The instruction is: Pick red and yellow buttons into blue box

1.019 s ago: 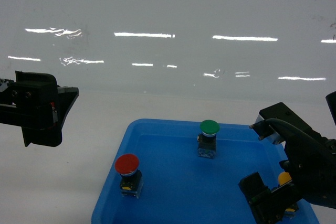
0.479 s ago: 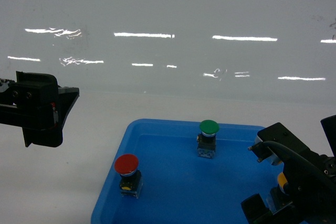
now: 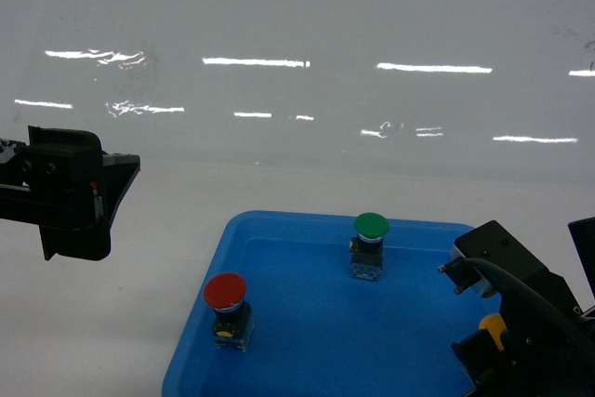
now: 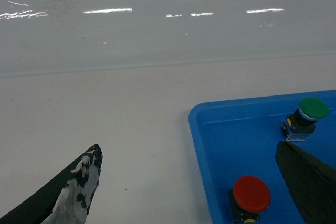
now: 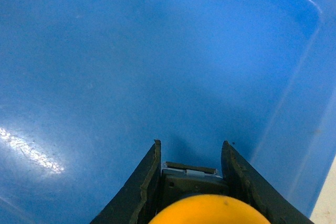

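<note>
The yellow button [image 5: 205, 212] sits clamped in the right pincer [image 5: 191, 174], its two dark fingers [image 5: 139, 187] closed against the sides of the black block body just under the cap, over the near right corner of the shallow blue tray [image 3: 307, 360]. That block is the right place to take hold: flat, stiff plastic faces that give the fingers something square to bear on, whereas the domed cap is smooth and would likely slip. The switch looks light and hard, not fragile, so a firm squeeze should carry it safely.

The red button [image 3: 226, 293] stands upright near the tray's left edge, a round red mushroom cap on a black-and-clear body with a spot of yellow low on the block. A green-capped button [image 3: 371, 226] stands farther back, toward the tray's far rim.

The left pincer [image 4: 189, 192] hangs spread wide over the white counter [image 4: 105, 119], holding nothing, left of the tray. The blue tray is in every view.
</note>
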Robot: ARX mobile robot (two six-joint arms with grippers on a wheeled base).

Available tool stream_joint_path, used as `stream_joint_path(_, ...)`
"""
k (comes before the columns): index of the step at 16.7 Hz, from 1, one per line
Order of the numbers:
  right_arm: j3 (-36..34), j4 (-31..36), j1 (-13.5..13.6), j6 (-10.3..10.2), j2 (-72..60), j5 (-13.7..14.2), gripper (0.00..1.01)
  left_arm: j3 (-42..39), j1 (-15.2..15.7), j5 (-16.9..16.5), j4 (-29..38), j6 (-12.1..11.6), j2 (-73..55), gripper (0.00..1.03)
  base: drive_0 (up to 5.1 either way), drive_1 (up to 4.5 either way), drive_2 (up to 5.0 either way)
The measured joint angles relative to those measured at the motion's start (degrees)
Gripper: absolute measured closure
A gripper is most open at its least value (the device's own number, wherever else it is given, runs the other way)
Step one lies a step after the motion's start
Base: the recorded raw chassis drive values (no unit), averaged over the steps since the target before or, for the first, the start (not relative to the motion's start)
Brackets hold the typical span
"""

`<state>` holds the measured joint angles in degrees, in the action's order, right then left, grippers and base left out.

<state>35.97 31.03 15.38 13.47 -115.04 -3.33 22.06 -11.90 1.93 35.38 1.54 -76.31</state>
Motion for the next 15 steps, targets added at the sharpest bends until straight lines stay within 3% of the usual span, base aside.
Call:
stream_joint_path(3, -2.80, 3.45, -1.64, 0.11, 4.96, 1.09, 0.71, 0.00, 0.00, 0.00, -0.04, 0.00, 0.00, 0.05, 0.0, 0.00, 0.0)
stream_joint_path(5, -5.62, 5.55, -4.15, -0.35, 13.77, 1.68, 0.71, 0.00, 0.00, 0.00, -0.02, 0.00, 0.00, 0.05, 0.0, 0.00, 0.0)
stream_joint_path(9, -11.65, 8.61, -6.95, -2.27, 27.21, 4.81, 0.71, 0.00, 0.00, 0.00, -0.02, 0.00, 0.00, 0.05, 0.0, 0.00, 0.0)
stream_joint_path(13, -20.74, 4.52, -8.35, -4.79, 43.85, 7.98, 0.71, 0.00, 0.00, 0.00, -0.04, 0.00, 0.00, 0.05, 0.0, 0.00, 0.0)
stream_joint_path(15, -24.13, 1.64, -8.59, -5.09, 51.43, 9.07, 0.71, 0.00, 0.00, 0.00, -0.02, -0.02, 0.00, 0.05, 0.0, 0.00, 0.0)
